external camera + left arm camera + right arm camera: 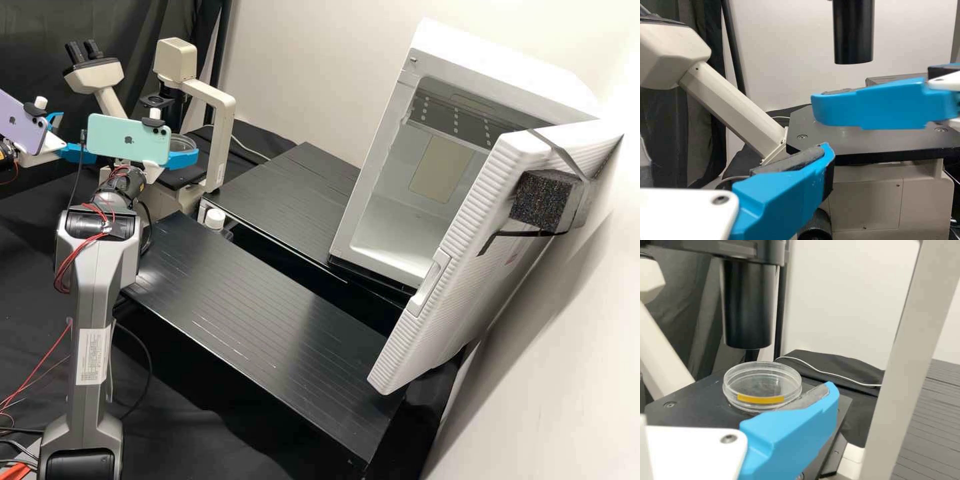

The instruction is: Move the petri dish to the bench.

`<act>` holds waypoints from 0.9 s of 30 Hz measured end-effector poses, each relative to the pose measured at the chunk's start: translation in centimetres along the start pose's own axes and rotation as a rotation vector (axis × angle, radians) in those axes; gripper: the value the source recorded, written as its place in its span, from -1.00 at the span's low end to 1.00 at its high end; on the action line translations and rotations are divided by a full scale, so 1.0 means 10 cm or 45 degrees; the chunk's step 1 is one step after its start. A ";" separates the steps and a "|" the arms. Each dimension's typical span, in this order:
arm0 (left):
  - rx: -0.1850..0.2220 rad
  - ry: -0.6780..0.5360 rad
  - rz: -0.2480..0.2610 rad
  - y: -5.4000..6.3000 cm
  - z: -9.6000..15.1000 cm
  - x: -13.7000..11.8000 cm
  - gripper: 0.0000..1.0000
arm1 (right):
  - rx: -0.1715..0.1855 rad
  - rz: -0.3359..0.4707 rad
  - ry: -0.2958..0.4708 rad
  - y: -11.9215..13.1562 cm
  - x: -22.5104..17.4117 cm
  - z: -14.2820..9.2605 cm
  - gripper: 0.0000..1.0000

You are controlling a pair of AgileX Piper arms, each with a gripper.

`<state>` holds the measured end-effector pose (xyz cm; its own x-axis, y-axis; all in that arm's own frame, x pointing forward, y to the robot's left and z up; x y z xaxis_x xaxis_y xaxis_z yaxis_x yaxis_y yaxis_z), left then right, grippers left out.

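Observation:
In the high view my left gripper (75,139) is at the left, fingers apart. My right gripper (181,159) stands at the microscope, one blue finger before the clear petri dish (185,141); the phone hides the other. In the left wrist view the left gripper (782,195) holds nothing; beyond, a blue finger of the right gripper (870,107) crosses above the stage (802,150). In the right wrist view the dish (762,382), with a yellow label, sits on the dark stage (680,407); the open right gripper (790,432) has a finger overlapping its near edge. Contact cannot be told.
The microscope's pale column (223,140) rises right of the dish, and a black lens tube (747,305) hangs above. Black slatted bench tops (247,307) lie to the right. A white-lidded bottle (215,219) stands between them, and a white incubator (400,220) has its door open.

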<state>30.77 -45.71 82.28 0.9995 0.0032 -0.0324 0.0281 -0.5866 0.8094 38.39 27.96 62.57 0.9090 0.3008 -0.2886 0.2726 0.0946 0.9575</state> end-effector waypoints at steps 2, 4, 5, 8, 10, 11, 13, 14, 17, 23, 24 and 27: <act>0.000 0.000 0.000 0.00 0.00 0.00 1.00 | 0.028 -0.012 -0.012 -0.03 0.04 0.00 1.00; 0.000 0.000 0.000 0.00 0.00 0.00 1.00 | 0.060 -0.008 -0.019 -0.04 0.08 -0.01 1.00; 0.000 0.000 0.000 0.00 0.00 0.00 1.00 | 0.073 -0.006 -0.021 -0.05 0.10 -0.02 1.00; 0.000 0.000 0.000 0.00 0.00 0.00 1.00 | 0.099 -0.010 -0.037 -0.10 0.16 -0.03 1.00; 0.000 0.000 0.000 0.00 0.00 0.00 1.00 | 0.103 -0.021 -0.052 -0.14 0.20 -0.03 1.00; 0.000 0.000 0.000 0.00 0.00 0.00 1.00 | 0.102 -0.023 -0.060 -0.15 0.21 -0.03 1.00; 0.000 0.000 0.000 0.00 0.00 0.00 1.00 | 0.089 -0.025 -0.076 -0.16 0.25 -0.02 1.00; 0.000 0.000 0.000 0.00 0.00 0.00 1.00 | 0.088 -0.024 -0.087 -0.16 0.26 -0.02 1.00; 0.000 0.000 0.000 0.00 0.00 0.00 1.00 | 0.086 -0.012 -0.112 -0.18 0.31 0.00 1.00; 0.000 0.000 0.000 0.00 0.00 0.00 1.00 | 0.032 -0.007 -0.123 -0.23 0.40 0.02 1.00; 0.000 0.000 0.000 0.00 0.00 0.00 1.00 | 0.032 -0.006 -0.127 -0.24 0.41 0.02 1.00; 0.000 0.000 0.000 0.00 0.00 0.00 1.00 | 0.031 0.001 -0.134 -0.24 0.46 0.01 1.00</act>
<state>30.77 -45.71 82.28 0.9995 0.0032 -0.0324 0.0281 -0.5866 0.8094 41.96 29.03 58.92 0.9371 0.1992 -0.2867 0.2779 0.0712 0.9580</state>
